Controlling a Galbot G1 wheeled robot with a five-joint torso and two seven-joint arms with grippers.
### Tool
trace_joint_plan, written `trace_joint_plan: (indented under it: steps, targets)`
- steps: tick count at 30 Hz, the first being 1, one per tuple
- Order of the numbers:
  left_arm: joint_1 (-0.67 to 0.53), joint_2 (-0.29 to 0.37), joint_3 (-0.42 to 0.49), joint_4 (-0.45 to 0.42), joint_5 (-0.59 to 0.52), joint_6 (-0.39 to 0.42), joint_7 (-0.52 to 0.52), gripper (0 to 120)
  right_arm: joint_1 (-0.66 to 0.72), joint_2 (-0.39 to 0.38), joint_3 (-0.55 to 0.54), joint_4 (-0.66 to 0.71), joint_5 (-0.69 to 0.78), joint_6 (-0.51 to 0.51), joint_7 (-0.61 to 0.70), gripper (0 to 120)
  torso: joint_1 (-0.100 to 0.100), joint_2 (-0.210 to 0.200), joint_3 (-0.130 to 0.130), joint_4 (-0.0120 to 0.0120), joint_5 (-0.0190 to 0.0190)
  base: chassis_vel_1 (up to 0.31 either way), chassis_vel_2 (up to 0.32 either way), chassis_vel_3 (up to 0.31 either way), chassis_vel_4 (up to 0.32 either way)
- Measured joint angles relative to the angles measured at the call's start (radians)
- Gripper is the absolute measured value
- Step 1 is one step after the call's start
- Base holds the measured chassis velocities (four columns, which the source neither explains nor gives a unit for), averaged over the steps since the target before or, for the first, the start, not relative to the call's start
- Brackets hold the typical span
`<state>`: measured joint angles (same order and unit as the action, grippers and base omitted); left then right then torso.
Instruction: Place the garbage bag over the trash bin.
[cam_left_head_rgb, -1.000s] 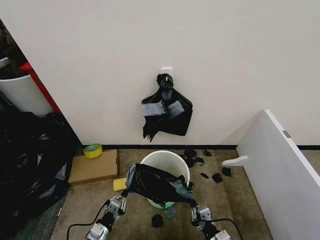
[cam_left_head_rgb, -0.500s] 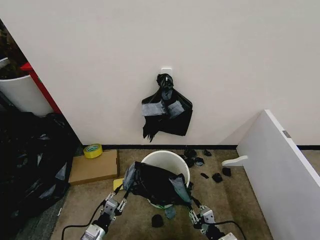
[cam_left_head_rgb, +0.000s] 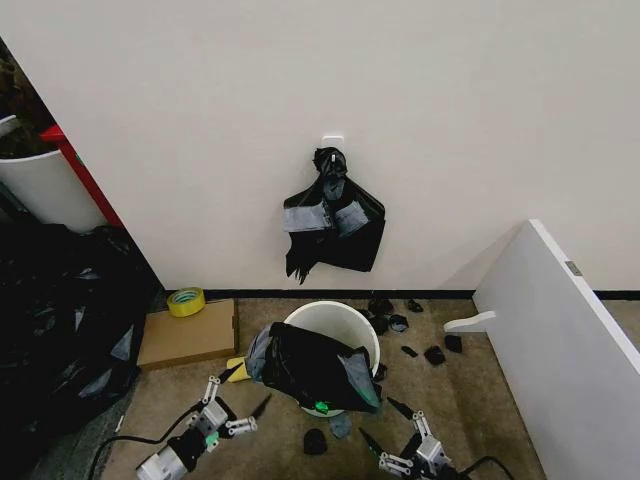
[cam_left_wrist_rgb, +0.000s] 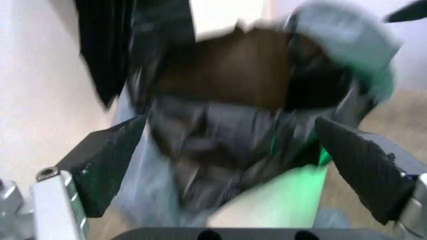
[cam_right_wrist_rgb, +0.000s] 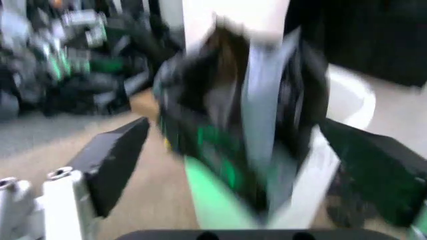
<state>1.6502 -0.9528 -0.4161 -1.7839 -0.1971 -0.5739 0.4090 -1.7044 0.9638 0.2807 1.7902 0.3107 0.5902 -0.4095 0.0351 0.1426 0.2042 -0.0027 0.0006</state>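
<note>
Cluttered workroom: tape roll, cardboard.

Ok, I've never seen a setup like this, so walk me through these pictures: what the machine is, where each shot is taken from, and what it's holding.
It is a wheeled robot with two arms. The wide picture comes from a camera on its head, looking down at the floor by a wall. The other two come from cameras on each wrist, looking out between that arm's own two dark fingers.

The left tool and the right tool are both open and hold nothing. Between them stands the trash bin, a white bucket, with the garbage bag draped over its near rim.

Also there: a black bundle on the wall, a cardboard box with a tape roll, and a heap of black plastic.
</note>
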Motion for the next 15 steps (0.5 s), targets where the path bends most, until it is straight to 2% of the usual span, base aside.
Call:
trace_joint_plan:
  steps: [2,5,6,8,10,12,14,15]
  targets:
    - [-0.014,-0.015,-0.004,-0.01,-0.048,-0.022,0.025,100,0.01,0.004,0.015,0.052,0.044,-0.014,-0.003,99,0.0,0.0,0.0,-0.0001,-0.0004,0.0,0.0,0.0,0.0]
    - [-0.05,-0.04,-0.005,-0.042,-0.146,-0.023,0.018,100,0.057,0.006,0.029,0.162,0.123,-0.149,0.118,100,0.0,0.0,0.0,0.0006,-0.0002,0.0,0.0,0.0,0.0]
    - [-0.05,-0.04,-0.005,-0.042,-0.146,-0.023,0.018,100,0.057,0.006,0.029,0.162,0.123,-0.149,0.118,100,0.0,0.0,0.0,0.0006,-0.0002,0.0,0.0,0.0,0.0]
    - [-0.074,-0.055,-0.006,-0.064,-0.18,-0.01,0.003,100,0.097,-0.01,0.022,0.202,0.176,-0.263,0.217,100,0.0,0.0,0.0,-0.0007,-0.0002,0.0,0.0,0.0,0.0]
    - [-0.09,-0.077,-0.007,-0.086,-0.201,0.005,-0.016,100,0.19,-0.043,-0.005,0.226,0.276,-0.405,0.303,100,0.0,0.0,0.0,-0.0003,0.0002,0.0,0.0,0.0,0.0]
    - [-0.102,-0.107,-0.011,-0.097,-0.206,0.017,-0.049,100,0.287,-0.067,-0.033,0.211,0.344,-0.513,0.336,100,0.0,0.0,0.0,0.0005,0.0,0.0,0.0,0.0,0.0]
    - [-0.105,-0.116,-0.012,-0.099,-0.206,0.021,-0.062,100,0.317,-0.073,-0.044,0.198,0.36,-0.546,0.338,100,0.0,0.0,0.0,0.0005,-0.0002,0.0,0.0,0.0,0.0]
    - [-0.11,-0.138,-0.015,-0.103,-0.205,0.034,-0.106,100,0.382,-0.081,-0.07,0.163,0.385,-0.618,0.335,100,0.0,0.0,0.0,0.0,-0.0001,0.0,0.0,0.0,0.0]
